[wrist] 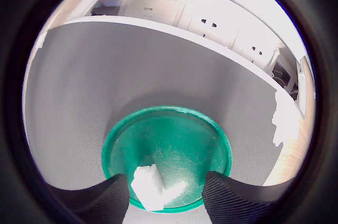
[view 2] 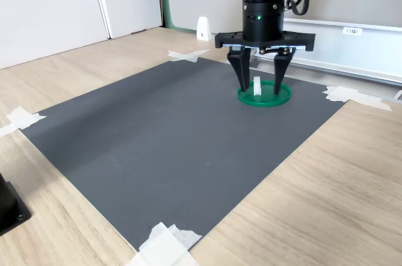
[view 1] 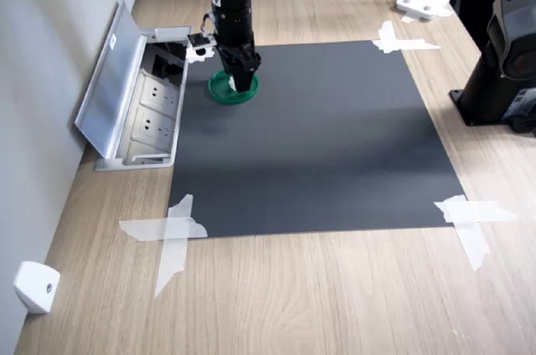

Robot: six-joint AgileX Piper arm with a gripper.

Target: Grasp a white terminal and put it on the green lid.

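Crossed white tape strips [view 2: 164,245] pin the dark mat's [view 2: 163,147] near corner in the second exterior view. Beyond, the gripper [view 2: 260,85] stands over the green lid [view 2: 264,96], jaws spread apart, the white terminal [view 2: 257,86] resting upright on the lid between them, ungripped.

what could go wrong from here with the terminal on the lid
The white terminal stands in the green lid close to one of the open gripper's fingers; lifting off crookedly might tip it or drag it out. It also sits near the rim in the wrist view, so a nudge could roll it onto the mat.
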